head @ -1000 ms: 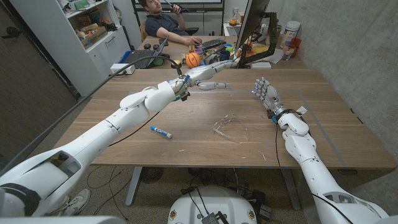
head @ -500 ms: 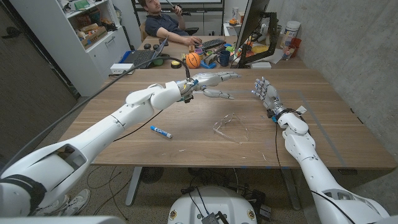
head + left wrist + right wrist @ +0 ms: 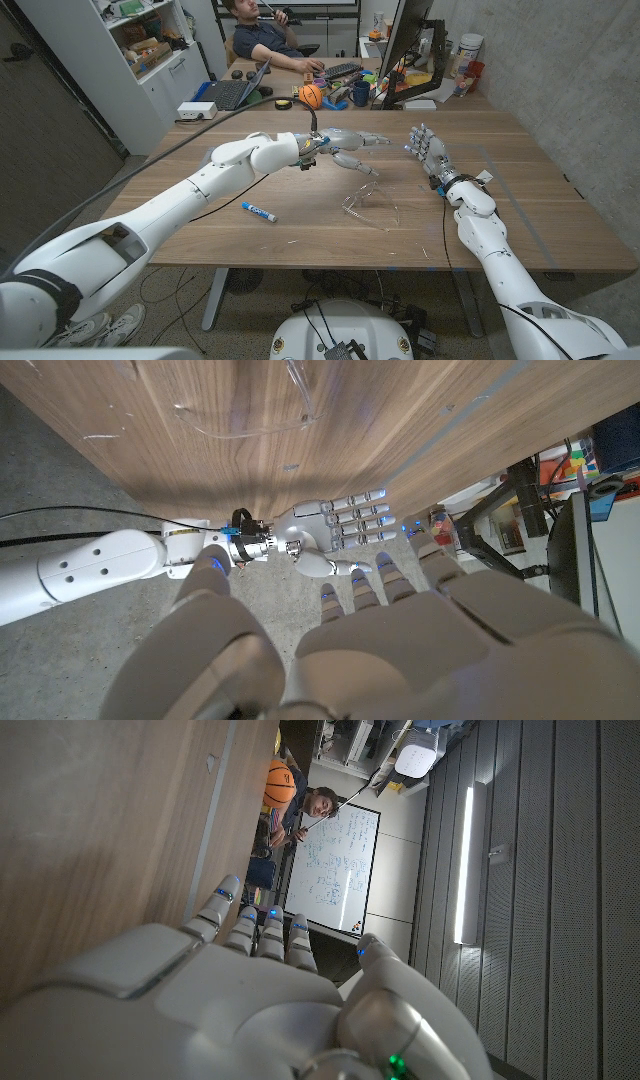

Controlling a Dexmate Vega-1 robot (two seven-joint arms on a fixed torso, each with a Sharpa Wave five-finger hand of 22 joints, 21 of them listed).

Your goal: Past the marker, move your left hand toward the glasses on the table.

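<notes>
Clear glasses (image 3: 368,206) lie on the wooden table (image 3: 300,230) near its middle; in the left wrist view the glasses (image 3: 250,405) show as a transparent frame on the wood. A blue and white marker (image 3: 259,211) lies to their left. My left hand (image 3: 350,148) hovers open above the table just behind the glasses, fingers spread, holding nothing. My right hand (image 3: 427,152) stands open at the right with its fingers pointing level toward the far edge, apart from the glasses. The left wrist view looks past my left hand (image 3: 350,640) to my right hand (image 3: 325,532).
A person sits behind the table at a desk (image 3: 265,35). An orange ball (image 3: 311,95), a laptop (image 3: 225,92), a monitor (image 3: 405,40) and clutter stand beyond the far edge. A black cable (image 3: 200,150) runs along my left arm.
My left hand has mostly lowered, with little sideways movement, staying just behind the glasses. The right hand has stayed still.
</notes>
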